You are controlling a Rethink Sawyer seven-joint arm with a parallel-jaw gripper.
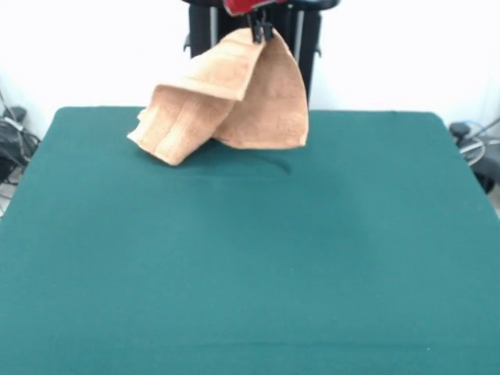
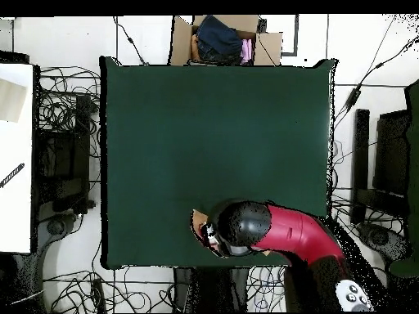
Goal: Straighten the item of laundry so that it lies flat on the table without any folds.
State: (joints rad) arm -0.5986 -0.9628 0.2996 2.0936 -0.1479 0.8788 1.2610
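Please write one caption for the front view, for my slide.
Gripper holds folded orange-tan terry towel above dark green table.

Bright, even light washes out the white wall behind me at the top of the front frame. The towel (image 1: 230,98) I hold up casts a soft, faint shadow on the table (image 1: 250,258) just below it. Edges look slightly soft throughout.

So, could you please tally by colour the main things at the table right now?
Orange-tan: 1, the towel, hanging from the gripper
Dark green: 1, the table
Red and black: 1, the arm
Brown: 1, the cardboard box beyond the table's edge
Total: 4
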